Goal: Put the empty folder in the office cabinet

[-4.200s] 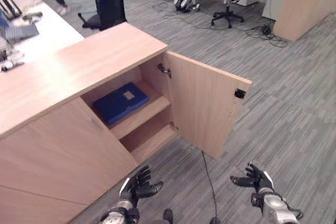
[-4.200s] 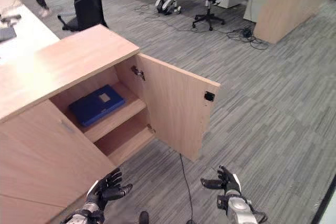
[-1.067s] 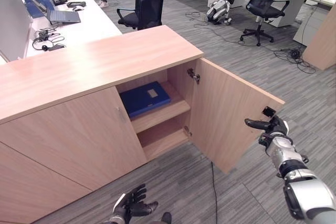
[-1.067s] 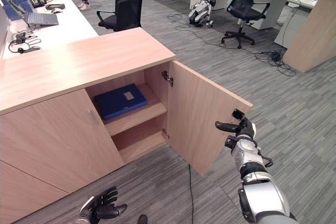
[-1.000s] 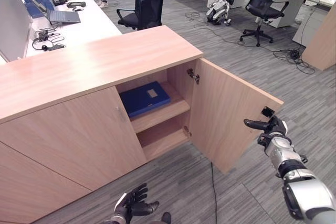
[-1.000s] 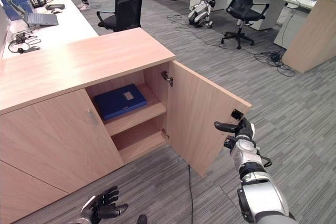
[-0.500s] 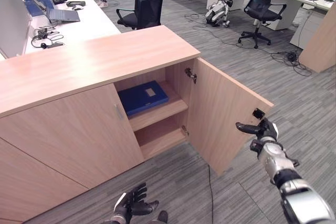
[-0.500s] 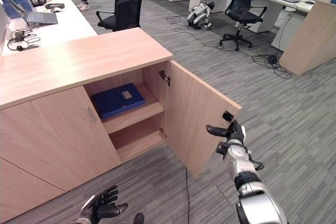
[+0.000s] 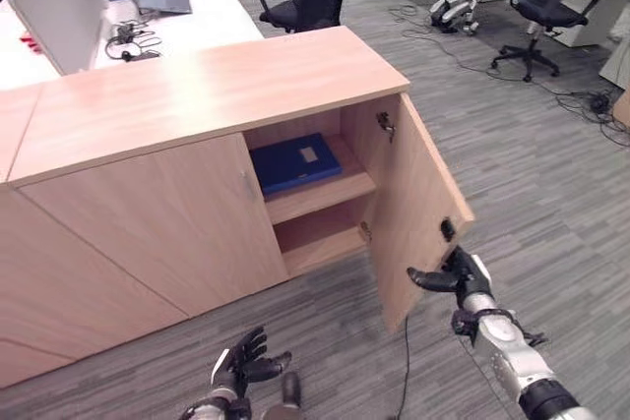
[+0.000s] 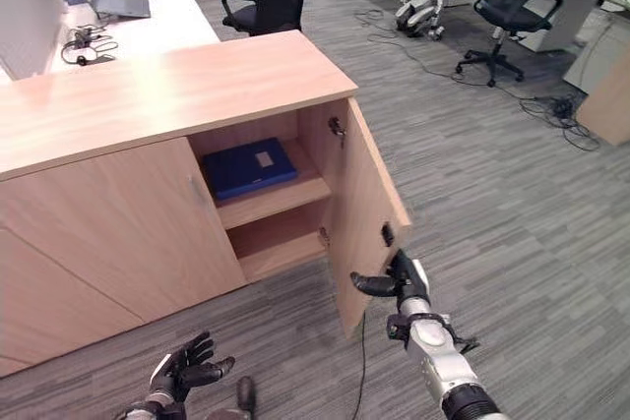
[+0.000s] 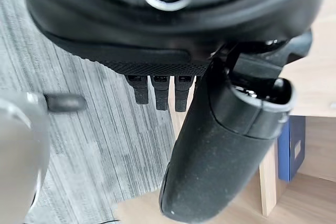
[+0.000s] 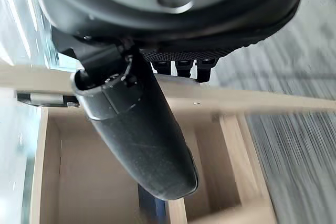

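Blue folder on the upper shelf of the open cabinet; both hands hold nothing.

Left eye view: the blue folder [image 9: 295, 164] lies flat on the upper shelf of the office cabinet [image 9: 197, 95] (the shelf below it holds nothing visible). The cabinet door [image 9: 418, 204] stands ajar, and the right hand [image 9: 460, 277] sits at its outer edge with thumb and fingers extended, gripping nothing; contact with the door cannot be told. The left hand [image 9: 239, 363] hangs low above the carpet, fingers spread, well apart from the cabinet.
Right eye view: same layout; an office chair [image 10: 268, 2] stands behind the cabinet.
Left wrist view: thumb and fingers straight; a slice of the folder shows past the thumb.
Right wrist view: thumb extended toward the cabinet's open compartment, fingers short and uncurled.
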